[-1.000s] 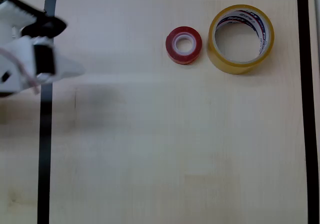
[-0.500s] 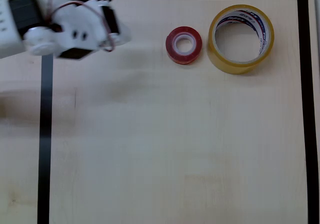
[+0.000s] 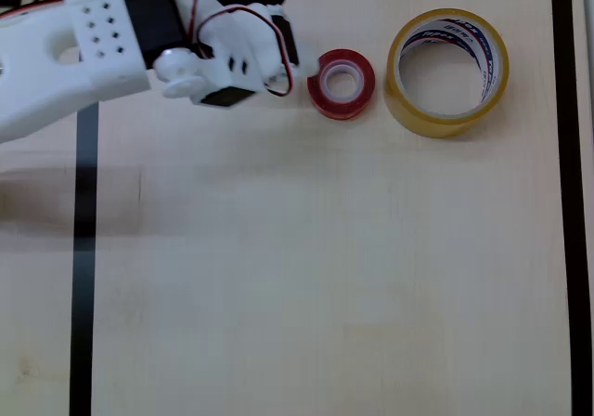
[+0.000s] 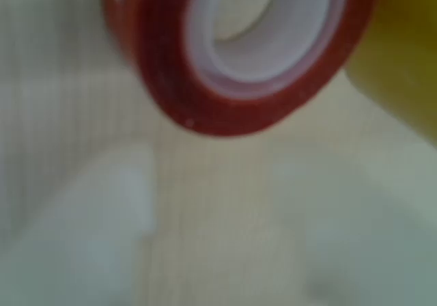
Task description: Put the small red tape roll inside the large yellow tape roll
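The small red tape roll [image 3: 341,84] lies flat on the table at the upper middle of the overhead view, its white core showing. Just right of it, a small gap away, lies the large yellow tape roll [image 3: 447,72], also flat, with blue and red print inside its wide hole. My white gripper [image 3: 290,26] hangs just left of the red roll, jaws apart and nothing between them. In the blurred wrist view the red roll [image 4: 232,53] sits close ahead, with the yellow roll [image 4: 403,60] at the right edge. Pale blurred fingers [image 4: 102,217] show at the bottom.
A black tape line [image 3: 83,249] frames the wooden work area on the left, top and right. My white arm [image 3: 65,58] reaches in from the upper left, across the left line. Bare table spreads below the rolls.
My arm has swung from the left edge rightward along the top of the table, and the gripper now hangs beside the red roll. Neither roll has moved.
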Tool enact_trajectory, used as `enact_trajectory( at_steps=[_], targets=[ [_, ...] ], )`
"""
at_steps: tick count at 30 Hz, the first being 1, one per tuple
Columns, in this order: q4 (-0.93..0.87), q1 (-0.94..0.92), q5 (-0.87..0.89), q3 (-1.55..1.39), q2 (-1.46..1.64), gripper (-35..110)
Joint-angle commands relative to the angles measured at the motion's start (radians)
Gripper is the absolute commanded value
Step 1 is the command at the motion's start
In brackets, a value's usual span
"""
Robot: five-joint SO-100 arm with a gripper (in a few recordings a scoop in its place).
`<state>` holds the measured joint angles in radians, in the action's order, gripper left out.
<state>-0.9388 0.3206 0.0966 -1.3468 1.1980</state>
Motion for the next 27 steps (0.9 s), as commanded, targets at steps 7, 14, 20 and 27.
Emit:
enact_trajectory(
  at_steps=[7, 14, 20, 27],
  targets=[
    [-0.008, -0.020, 0.006, 0.149, -0.051, 19],
    [-0.008, -0.020, 0.006, 0.190, -0.120, 18],
    [-0.014, -0.015, 0.006, 0.230, -0.169, 18],
    [-0.014, -0.012, 0.006, 0.236, -0.198, 17]
  ],
)
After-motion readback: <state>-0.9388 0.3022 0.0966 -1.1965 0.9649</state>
